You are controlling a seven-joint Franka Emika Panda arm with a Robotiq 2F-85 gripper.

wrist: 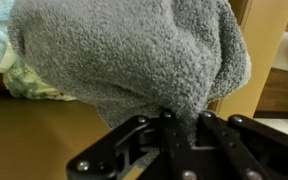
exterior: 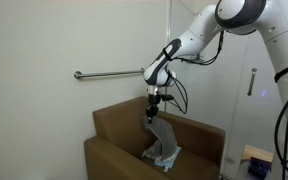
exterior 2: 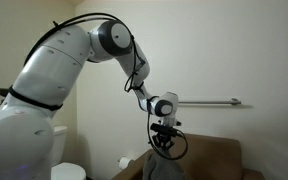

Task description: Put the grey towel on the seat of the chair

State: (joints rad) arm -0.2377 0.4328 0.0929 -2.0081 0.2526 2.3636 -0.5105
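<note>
The grey towel (exterior: 162,140) hangs from my gripper (exterior: 152,115) over the brown chair (exterior: 119,125), its lower end resting on the seat (exterior: 124,155) at the right side. In an exterior view the gripper (exterior 2: 162,145) holds the towel (exterior 2: 156,165) above the chair seat. In the wrist view the fuzzy grey towel (wrist: 134,55) fills most of the picture and its pinched end sits between my black fingers (wrist: 181,125). The gripper is shut on the towel.
A metal grab bar (exterior: 109,74) runs along the white wall behind the chair; it also shows in an exterior view (exterior 2: 209,102). A light-coloured cloth (wrist: 24,75) lies at the left in the wrist view. A white door (exterior: 249,80) stands at right.
</note>
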